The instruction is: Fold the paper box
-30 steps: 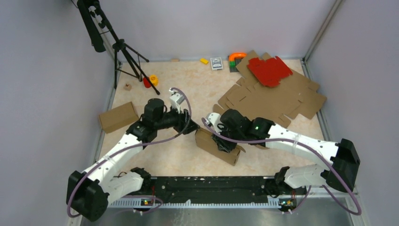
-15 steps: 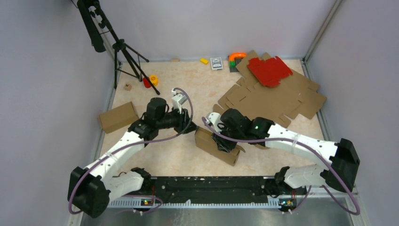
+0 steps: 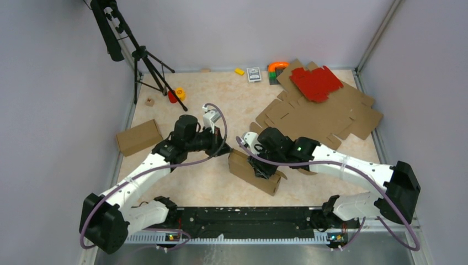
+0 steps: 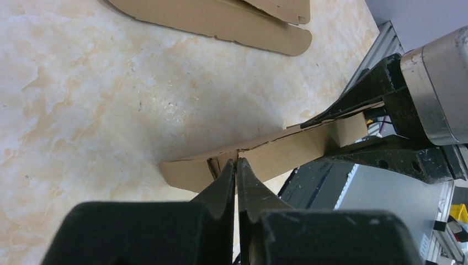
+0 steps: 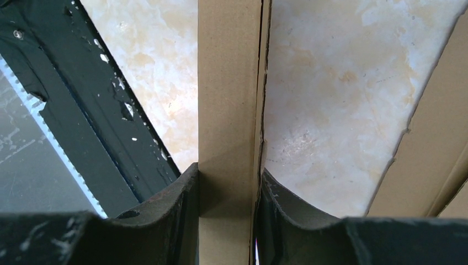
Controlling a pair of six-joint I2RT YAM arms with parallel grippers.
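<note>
The paper box [image 3: 255, 173], a brown folded carton, lies near the table's front middle. My right gripper [image 3: 259, 164] comes down on it from above and is shut across its width. In the right wrist view both fingers press the box's [image 5: 229, 83] side walls. My left gripper [image 3: 225, 150] is at the box's left end. In the left wrist view the left gripper [image 4: 237, 161] is shut, its tips together and touching a slit in the end face of the box [image 4: 287, 152]. Nothing shows between them.
Flat brown die-cut sheets [image 3: 325, 118] lie at the back right with a red die-cut sheet [image 3: 315, 83] on top. Another folded brown box [image 3: 138, 137] sits at the left edge. A tripod [image 3: 146, 61], small toys [image 3: 176, 94] and a card deck [image 3: 253, 74] stand at the back.
My left gripper has closed from open to shut and has stayed at the box's left end. The right gripper and the box have stayed put.
</note>
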